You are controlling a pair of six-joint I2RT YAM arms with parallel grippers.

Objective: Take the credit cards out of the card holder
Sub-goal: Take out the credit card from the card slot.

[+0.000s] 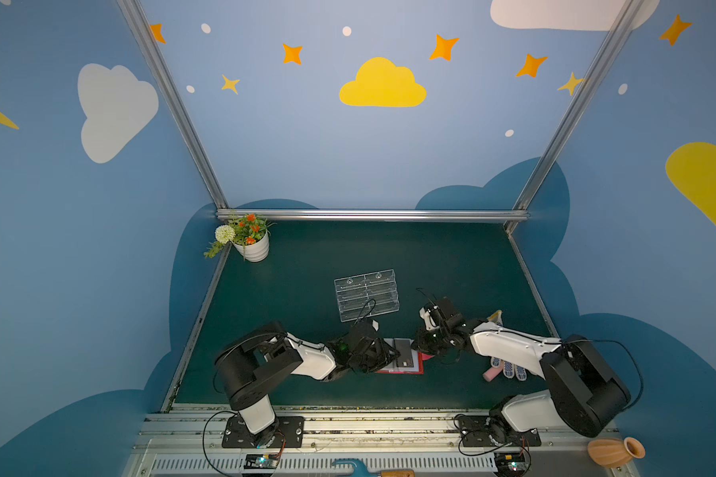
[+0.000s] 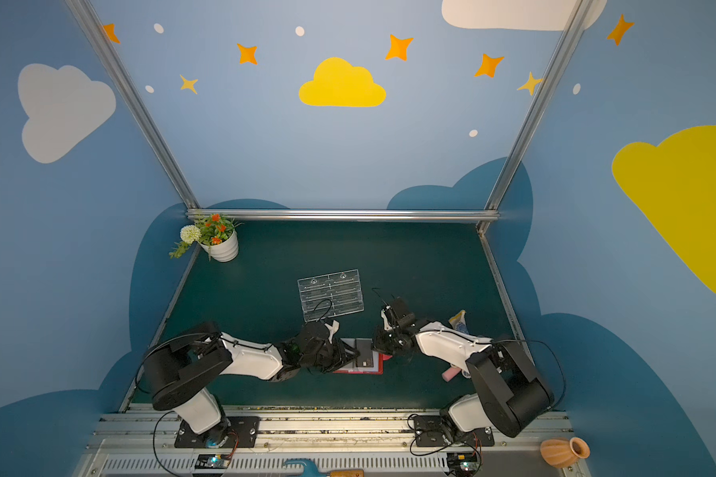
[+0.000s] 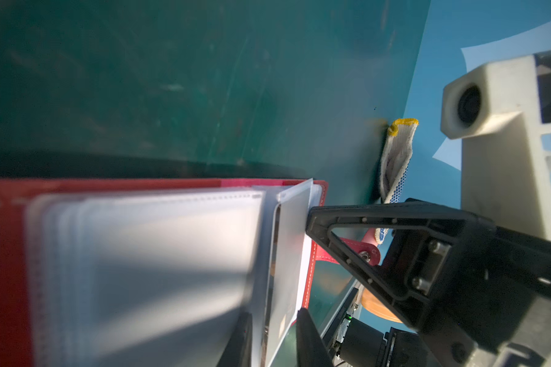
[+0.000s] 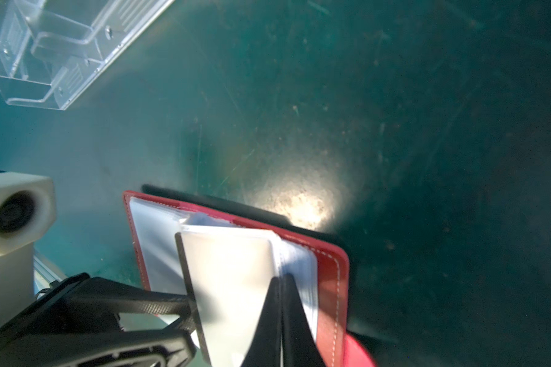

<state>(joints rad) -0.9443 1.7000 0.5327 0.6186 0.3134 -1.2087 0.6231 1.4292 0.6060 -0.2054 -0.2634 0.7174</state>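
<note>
On the counter [image 1: 451,268], right gripper [image 4: 282,279] pinches a sleeve [image 4: 229,270] steady so left gripper [image 3: 273,313], jaws slightly apart, can grab the credit card [image 1: 404,351].

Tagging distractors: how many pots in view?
2: white flower pot at far left corner of the table; terracotta pot on its side off the table, beside the right arm's base.

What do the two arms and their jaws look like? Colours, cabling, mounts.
Left arm and right arm match: white shell links, black joint housings, black base plates bolted to a metal rail, thin black cables looping alongside. Left gripper and right gripper have black, tapered jaws with triangular cut-outs. A white camera housing sits at each wrist.
</note>
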